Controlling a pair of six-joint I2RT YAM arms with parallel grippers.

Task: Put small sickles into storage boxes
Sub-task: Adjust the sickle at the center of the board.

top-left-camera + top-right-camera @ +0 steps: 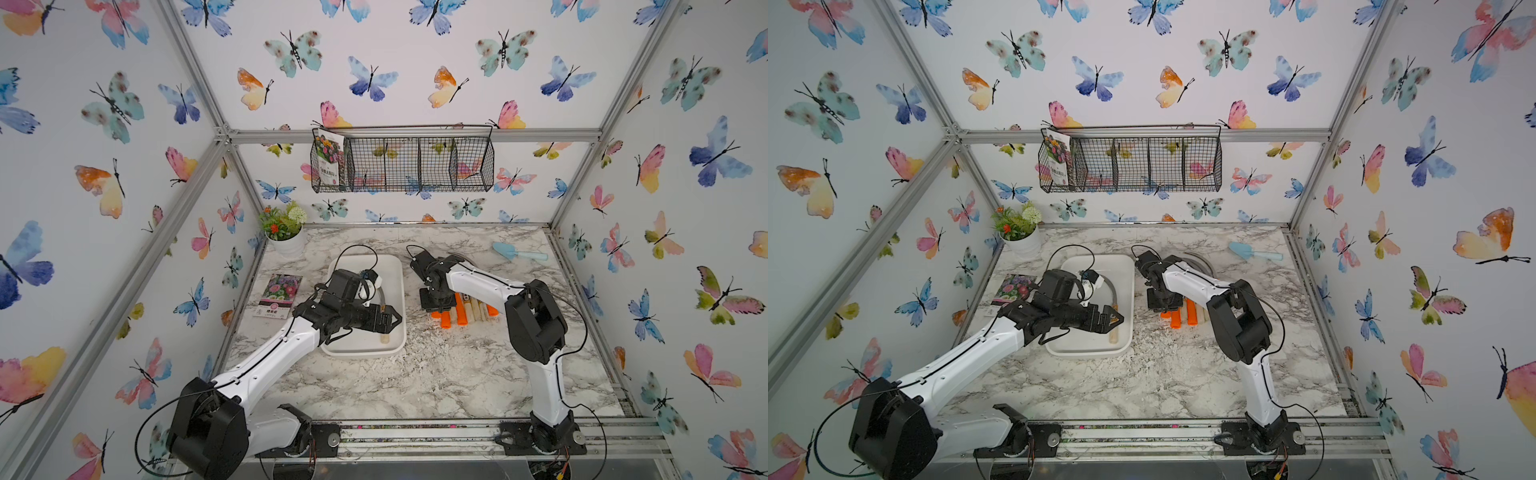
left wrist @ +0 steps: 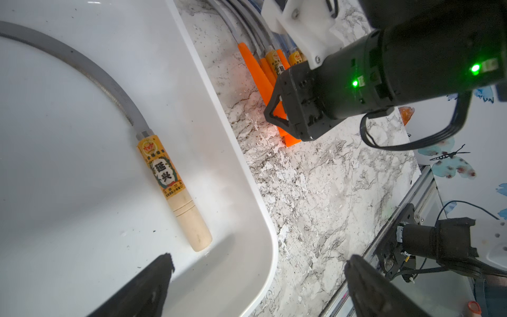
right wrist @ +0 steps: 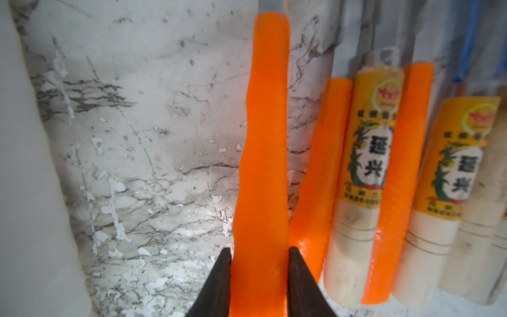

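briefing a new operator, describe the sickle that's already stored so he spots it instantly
On the marble table, find the white tray. The sickle lying alone inside it has a pale wood handle with a gold label; the other sickles lie in a row on the bare tabletop.

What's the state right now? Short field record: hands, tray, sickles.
left hand: open, empty, over the tray's near end
right hand: shut on the orange-handled sickle, the one nearest the tray
tray: holds one wooden-handled sickle
remaining sickles: side by side on the table beside the tray; orange and wooden handles
progress: one sickle stored, the rest outside the tray
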